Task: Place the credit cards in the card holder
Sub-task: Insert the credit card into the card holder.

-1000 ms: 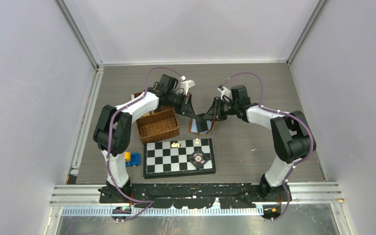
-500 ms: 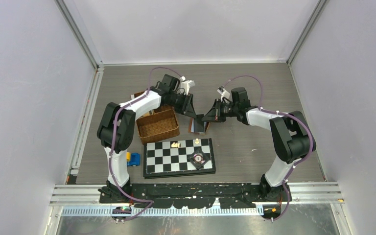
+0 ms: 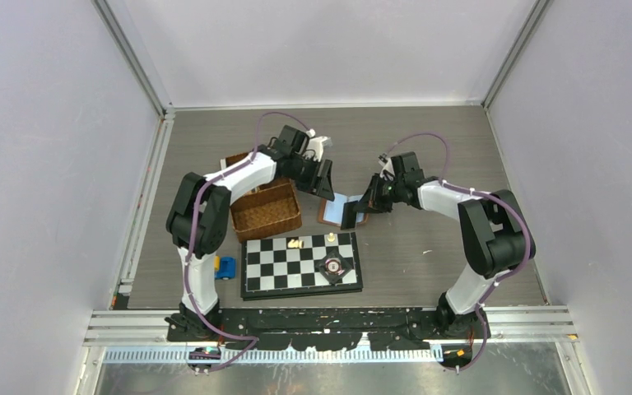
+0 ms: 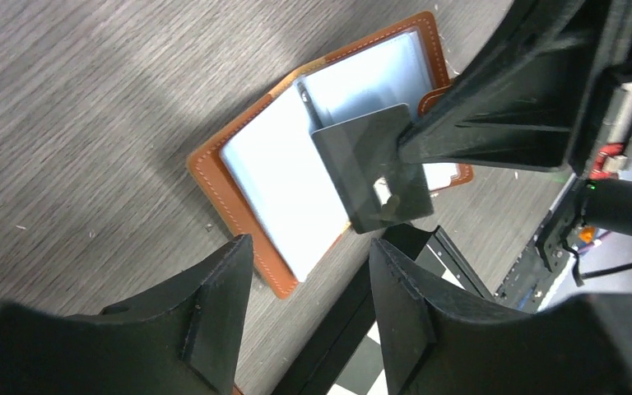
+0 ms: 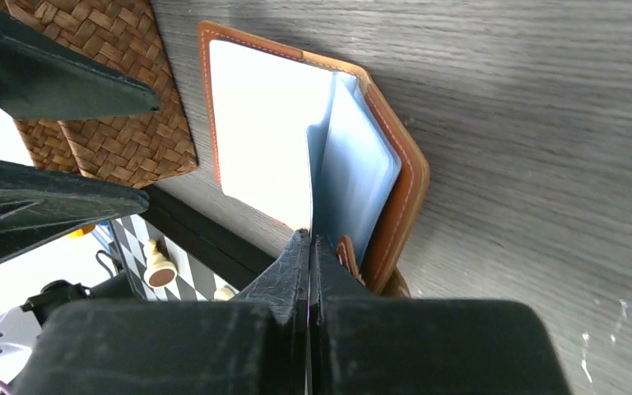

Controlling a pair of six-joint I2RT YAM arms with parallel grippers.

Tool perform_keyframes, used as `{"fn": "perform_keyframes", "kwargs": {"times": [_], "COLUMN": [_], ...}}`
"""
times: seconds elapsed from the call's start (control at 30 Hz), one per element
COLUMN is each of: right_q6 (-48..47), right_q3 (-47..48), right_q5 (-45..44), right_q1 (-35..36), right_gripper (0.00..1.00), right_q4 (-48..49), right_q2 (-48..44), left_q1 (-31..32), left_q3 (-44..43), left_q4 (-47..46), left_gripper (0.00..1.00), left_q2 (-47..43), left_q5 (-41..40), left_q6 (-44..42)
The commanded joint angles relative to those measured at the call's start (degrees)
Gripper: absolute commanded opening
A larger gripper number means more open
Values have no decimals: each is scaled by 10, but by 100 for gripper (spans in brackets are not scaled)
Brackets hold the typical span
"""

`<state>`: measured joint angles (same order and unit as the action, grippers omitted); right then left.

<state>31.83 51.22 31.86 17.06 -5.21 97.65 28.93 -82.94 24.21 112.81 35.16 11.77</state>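
Mid-frame, a credit card [image 4: 370,169] is pinched by the right gripper [image 5: 309,247] over the opened card holder [image 5: 407,189], the left gripper [image 4: 309,247] is spread empty, and insertion is judged underway, pocket alignment being needed next.

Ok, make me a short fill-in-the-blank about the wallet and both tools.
The wallet lies flat and ___.
The right tool grips a ___.
The left tool holds ___.
Missing: open; card; nothing.
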Motion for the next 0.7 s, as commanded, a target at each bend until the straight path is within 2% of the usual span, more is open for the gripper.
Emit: {"fn": "perform_keyframes", "kwargs": {"times": [0.0,0.37,0.67], "right_q6": [-10,-12,-9], "right_q3": [29,37,46], "right_q5": [-53,-96,-82], "right_q1": [-2,-3,-6], "right_gripper": [0,0,0], "right_q4": [-45,-68,-44], "right_q2": [-49,-36,-1], "left_q1": [21,51,52], "left_q3": [-28,-55,-56], "left_q4": [18,73,64], "left_gripper": [57,60,57], "left_q2": [12,38,63], "left_q5": [-57,-202,-182], "left_q6": [8,11,46]}}
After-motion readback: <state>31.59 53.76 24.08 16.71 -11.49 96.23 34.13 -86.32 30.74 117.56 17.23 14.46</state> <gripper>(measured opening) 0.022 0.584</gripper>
